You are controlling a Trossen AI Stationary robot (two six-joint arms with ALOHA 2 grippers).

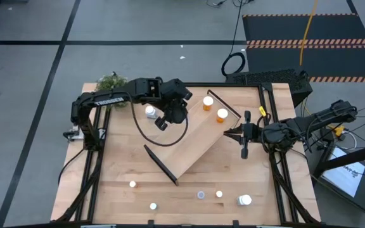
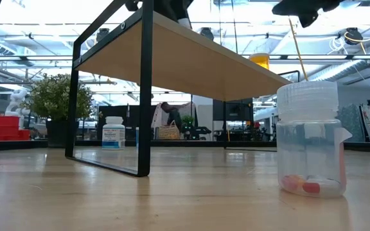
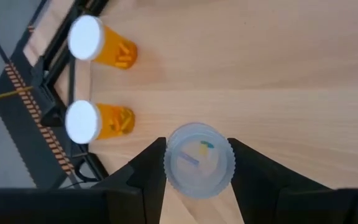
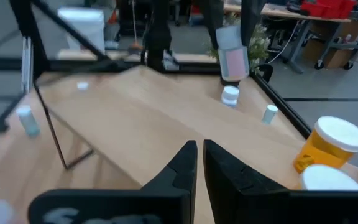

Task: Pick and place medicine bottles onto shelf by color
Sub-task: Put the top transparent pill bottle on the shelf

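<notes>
The shelf is a light-wood board with black end brackets, lying slantwise across the table's middle. Two orange bottles stand on its far right end. My left gripper is over the shelf's far left part, shut on a clear bottle with a translucent cap. A white bottle stands on the table beside it. My right gripper is shut and empty, level, just off the shelf's right edge. Several small bottles stand near the front edge. My left gripper pinches the clear bottle between its two fingers, at the sides of its capped top. The fingers come from above, pointing down. The bottle hangs upright below them, over the shelf board; I cannot tell whether its bottom touches.
A green plant stands at the table's far left corner. A large white bottle lies near the front right. A clear bottle with pills stands close to the low camera. Black frame rails run along the table's sides.
</notes>
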